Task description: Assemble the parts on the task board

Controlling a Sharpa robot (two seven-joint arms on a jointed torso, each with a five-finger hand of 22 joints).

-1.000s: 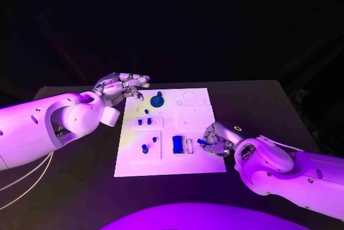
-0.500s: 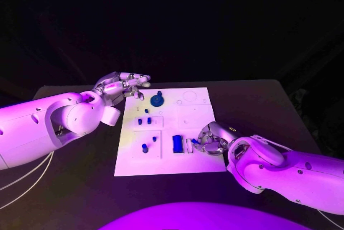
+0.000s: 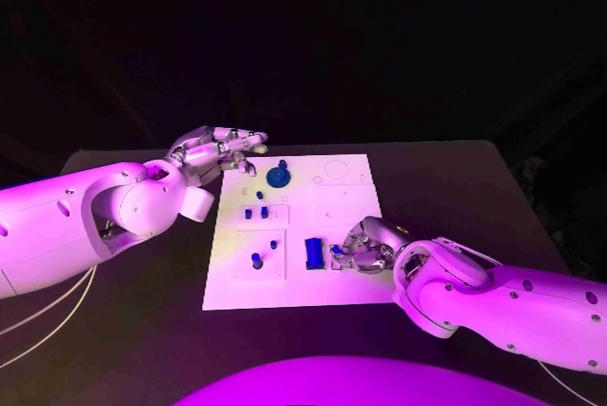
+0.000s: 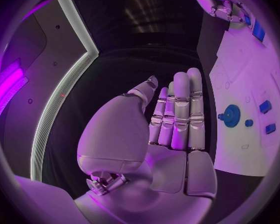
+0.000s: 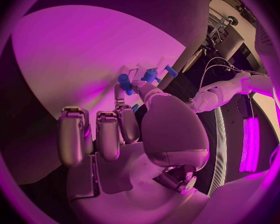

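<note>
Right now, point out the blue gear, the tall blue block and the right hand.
blue gear (image 3: 277, 175), head view, its round face.
tall blue block (image 3: 312, 252), head view, mid-body.
right hand (image 3: 360, 246), head view, knuckles.

Both arms are smooth, rounded white shells with small dark screw holes. Thin pale cables trail beneath the left arm (image 3: 89, 222). Each ends in a silver hand, left hand (image 3: 212, 151) and right hand (image 3: 363, 246), whose segmented metallic fingers (image 4: 180, 109) show ridged bands.
</note>
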